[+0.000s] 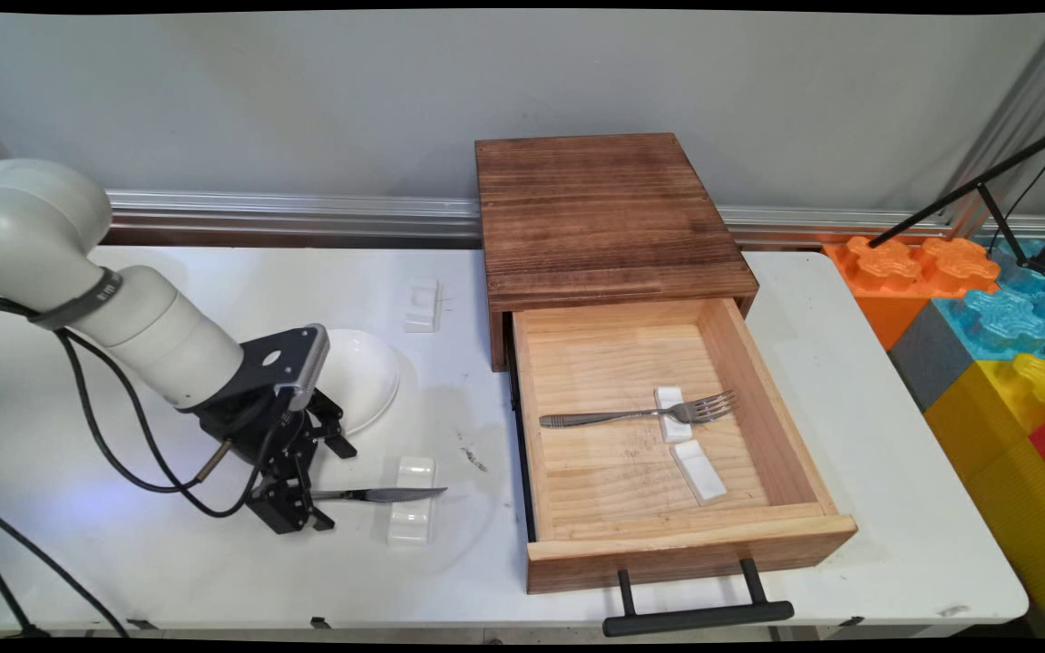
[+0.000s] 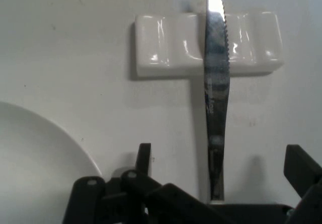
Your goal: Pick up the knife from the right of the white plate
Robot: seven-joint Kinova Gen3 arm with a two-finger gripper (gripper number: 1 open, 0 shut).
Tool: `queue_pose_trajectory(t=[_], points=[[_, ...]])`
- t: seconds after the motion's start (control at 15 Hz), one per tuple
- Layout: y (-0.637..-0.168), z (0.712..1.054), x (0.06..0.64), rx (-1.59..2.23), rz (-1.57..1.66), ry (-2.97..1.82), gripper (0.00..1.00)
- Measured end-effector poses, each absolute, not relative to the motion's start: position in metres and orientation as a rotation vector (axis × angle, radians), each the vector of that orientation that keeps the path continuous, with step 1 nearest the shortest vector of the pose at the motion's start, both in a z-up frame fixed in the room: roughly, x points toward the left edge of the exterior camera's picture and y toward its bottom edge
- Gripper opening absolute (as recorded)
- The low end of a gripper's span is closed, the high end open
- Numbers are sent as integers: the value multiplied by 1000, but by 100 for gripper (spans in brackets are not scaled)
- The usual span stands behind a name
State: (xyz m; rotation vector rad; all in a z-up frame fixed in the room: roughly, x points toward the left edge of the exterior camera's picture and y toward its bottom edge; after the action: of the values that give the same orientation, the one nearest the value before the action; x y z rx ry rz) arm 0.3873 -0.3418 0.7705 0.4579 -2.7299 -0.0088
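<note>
A steel knife (image 1: 377, 494) lies with its serrated blade across a white ceramic rest (image 1: 413, 500) on the table's near left. My gripper (image 1: 297, 499) is low over the table at the knife's handle end. In the hand view the knife (image 2: 215, 98) runs up from between my fingers (image 2: 144, 156) to the rest (image 2: 171, 45). The gripper (image 2: 223, 161) is open: the fingers stand wide on either side of the handle and do not touch it. A white bowl (image 1: 359, 376) sits just behind the hand, and its rim (image 2: 45, 148) shows at lower left.
A wooden box (image 1: 600, 213) stands mid-table with its drawer (image 1: 786, 426) pulled out toward the near edge. In the drawer a fork (image 1: 640, 415) lies on one white rest, with a second rest (image 1: 699, 472) beside it. Another rest (image 1: 423, 305) lies behind the bowl. Coloured blocks (image 1: 1003, 336) stand off to the right.
</note>
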Motion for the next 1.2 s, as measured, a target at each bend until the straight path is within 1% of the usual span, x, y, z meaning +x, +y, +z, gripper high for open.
queue_pose_trajectory(t=[0.87,0.93,1.2], points=[[-341,765,372,456,-3,-2768,100],[-342,764,372,454,-1,-2770,0],[-344,763,372,452,0,-2779,0]])
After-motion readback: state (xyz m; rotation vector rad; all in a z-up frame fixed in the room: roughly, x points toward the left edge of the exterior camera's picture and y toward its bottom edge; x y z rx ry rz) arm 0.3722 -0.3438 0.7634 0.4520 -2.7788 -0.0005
